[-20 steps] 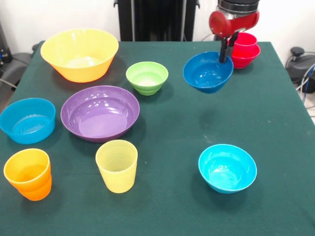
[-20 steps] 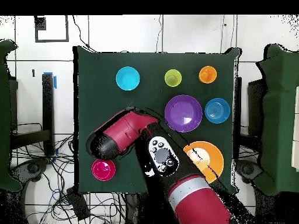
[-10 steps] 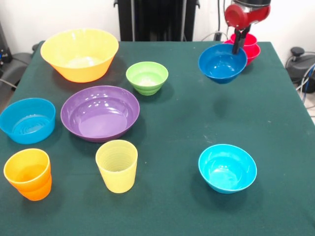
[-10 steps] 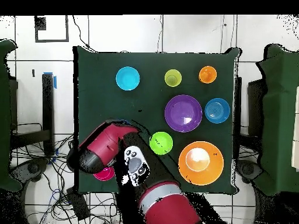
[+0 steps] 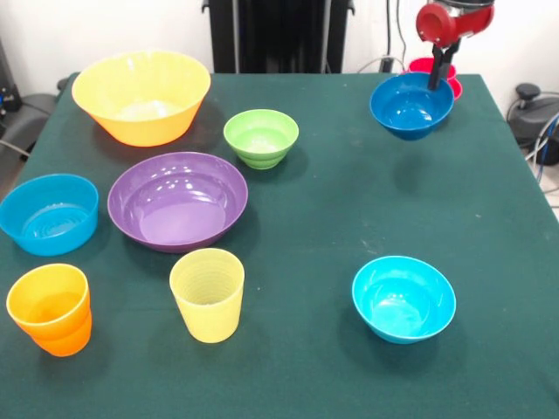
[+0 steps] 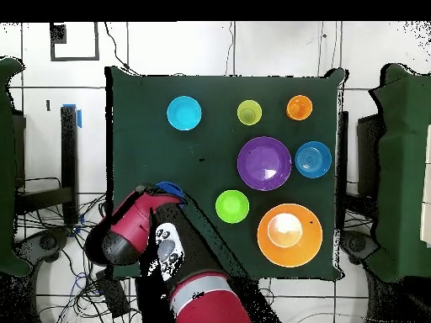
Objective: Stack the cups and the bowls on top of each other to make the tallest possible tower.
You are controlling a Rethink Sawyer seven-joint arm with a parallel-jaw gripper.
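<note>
The red and black arm comes down at the far right of the dark green table (image 5: 314, 218), its wrist pointing straight down. The gripper (image 5: 436, 77) has its thin black fingers clamped on the far rim of the glossy dark blue plastic bowl (image 5: 410, 106), which hangs upright, clear of the cloth, with its shadow lying below it on the table. From above, the arm's red casing covers most of this bowl, so only a blue sliver shows at its upper edge.

Just behind the dark blue bowl, partly hidden by it, stands the red tower (image 5: 426, 67) of a tumbler in a small bowl, near the table's far right corner. Whether the blue bowl touches it cannot be told.

Well to the left of the dark blue bowl sits the small lime green bowl (image 5: 260, 137), and beyond that the large yellow-orange bowl (image 5: 141, 96). The cyan bowl (image 5: 403, 298) rests well in front of the held bowl.
</note>
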